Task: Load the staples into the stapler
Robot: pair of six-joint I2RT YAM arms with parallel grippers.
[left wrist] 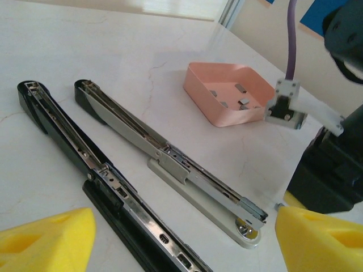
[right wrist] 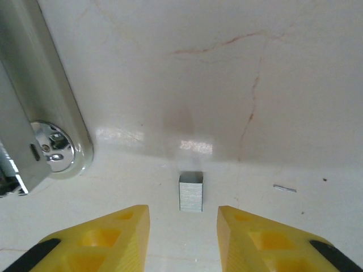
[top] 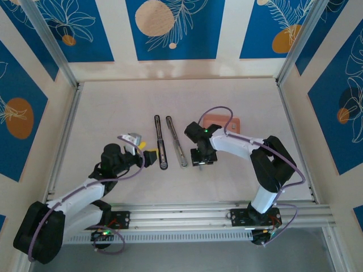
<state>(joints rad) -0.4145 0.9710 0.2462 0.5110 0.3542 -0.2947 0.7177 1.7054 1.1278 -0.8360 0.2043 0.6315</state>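
Observation:
Two long staplers lie side by side, a black one (top: 160,143) (left wrist: 79,161) and a grey-based one with a silvery rail (top: 177,141) (left wrist: 181,170). The grey-based one's round chrome end (right wrist: 54,148) sits at the left of the right wrist view. A short grey strip of staples (right wrist: 191,192) lies flat on the table just ahead of my right gripper (right wrist: 182,214) (top: 202,161), whose yellow fingers stand open and apart from it. More staples (left wrist: 243,102) lie in the salmon-pink tray (left wrist: 211,107) (top: 222,123). My left gripper (left wrist: 182,229) (top: 150,157) is open beside the black stapler, holding nothing.
A single loose staple wire (right wrist: 284,188) lies to the right of the strip. The right arm's black body and purple cable (left wrist: 292,39) stand close beside the tray. Metal rails border the white table on the left (top: 63,136) and right (top: 295,136).

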